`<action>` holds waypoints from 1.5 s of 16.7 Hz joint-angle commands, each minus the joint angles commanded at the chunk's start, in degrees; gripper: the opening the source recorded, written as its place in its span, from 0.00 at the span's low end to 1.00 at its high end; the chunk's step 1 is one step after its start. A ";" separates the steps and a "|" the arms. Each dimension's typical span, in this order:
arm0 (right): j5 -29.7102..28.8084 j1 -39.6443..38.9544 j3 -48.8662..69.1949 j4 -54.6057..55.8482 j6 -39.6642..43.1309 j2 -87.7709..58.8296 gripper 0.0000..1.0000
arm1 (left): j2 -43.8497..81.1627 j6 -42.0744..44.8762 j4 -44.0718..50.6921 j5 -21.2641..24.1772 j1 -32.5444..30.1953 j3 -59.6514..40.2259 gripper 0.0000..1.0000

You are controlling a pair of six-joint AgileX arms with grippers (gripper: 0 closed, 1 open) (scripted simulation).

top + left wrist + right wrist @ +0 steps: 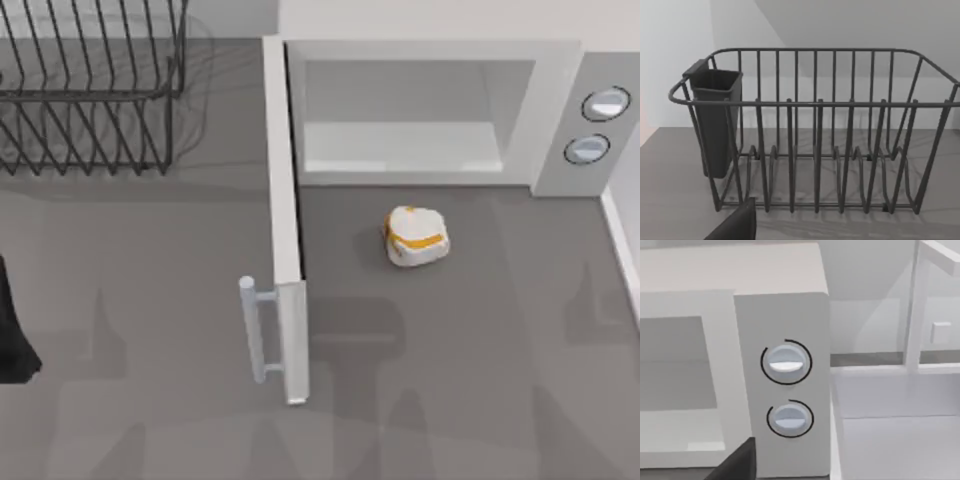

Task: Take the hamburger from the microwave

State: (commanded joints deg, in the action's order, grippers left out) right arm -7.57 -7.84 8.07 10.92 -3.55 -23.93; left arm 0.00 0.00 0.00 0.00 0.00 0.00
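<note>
Already out of the microwave, the hamburger sits on the grey tabletop just before the open cavity, with bare room on every side. To its left the door stands swung wide, bar handle outward; the dish rack keeps the far-left corner. Whether either arm's fingers are wide or narrow I cannot tell; the left arm waits at the left edge.

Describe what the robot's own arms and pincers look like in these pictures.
Little of them shows. In the top view, a black, matte, angular piece of the left arm sits at the table's left edge. Each wrist view shows a dark charcoal wedge with a slanted edge, part of the left pincer and of the right pincer. No cables, markings or lettering are visible.
</note>
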 joint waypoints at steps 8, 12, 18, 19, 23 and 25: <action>-13.85 -14.36 14.76 19.99 -6.48 -43.80 1.00 | 0.00 0.00 0.00 0.00 0.00 0.00 1.00; -21.18 -21.96 22.57 30.57 -9.91 -66.98 1.00 | 0.00 0.00 0.00 0.00 0.00 0.00 1.00; -30.39 -31.53 32.39 43.89 -14.22 -96.16 1.00 | 0.00 0.00 0.00 0.00 0.00 0.00 1.00; -31.57 -32.75 33.64 45.59 -14.77 -99.89 1.00 | 0.00 0.00 0.00 0.00 0.00 0.00 1.00; -34.72 -36.02 37.00 50.15 -16.24 -109.86 1.00 | 0.00 0.00 0.00 0.00 0.00 0.00 1.00; -35.25 -36.57 37.56 50.91 -16.49 -111.54 1.00 | 0.00 0.00 0.00 0.00 0.00 0.00 1.00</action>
State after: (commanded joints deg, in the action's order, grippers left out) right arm -42.82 -44.41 45.63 61.83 -20.04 -135.47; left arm 0.00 0.00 0.00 0.00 0.00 0.00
